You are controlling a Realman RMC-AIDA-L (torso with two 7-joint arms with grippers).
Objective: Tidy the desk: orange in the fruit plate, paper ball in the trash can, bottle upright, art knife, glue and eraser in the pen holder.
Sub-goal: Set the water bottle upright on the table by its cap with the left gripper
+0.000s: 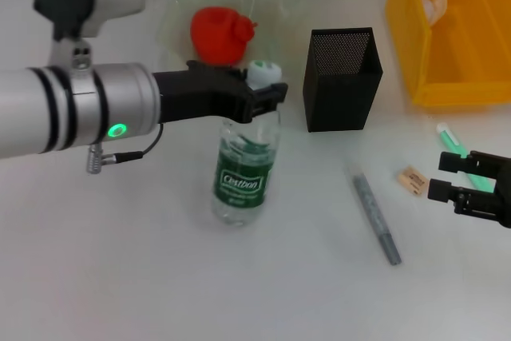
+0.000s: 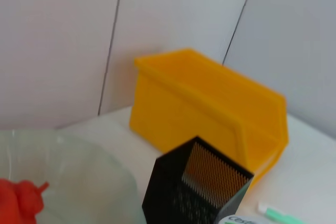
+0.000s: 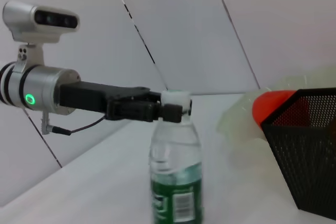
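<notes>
Item: small clear plastic water bottle with dark green label and white cap, centre of the head view, held in the left tool and still being moved. Left tool: black, reaching in from the left of the frame, clenched on the bottle's neck just under the cap; the right wrist view shows the same hold at its centre. Behind the bottle, upper centre: wide translucent pale green bowl with wavy rim, holding the red-orange round fruit. Right of the bottle: tall black mesh box of square section, nothing visible inside from here. Upper right corner: bright yellow rectangular plastic bin, with a crumpled white ball of paper inside. Lower right, lying on the surface: slim grey pen-like art knife; tiny tan rectangular eraser; white-and-green glue tube, partly covered by the right tool, which sits at the right edge with fingers parted, grasping nothing. Step in hand, by judgement: bottle-upright step still under way; orange and paper steps appear done. Next move calls for the left tool to finish standing the bottle up, release without tipping it and draw clear; knife, glue and eraser remain for the mesh box, the right tool being nearest.
</notes>
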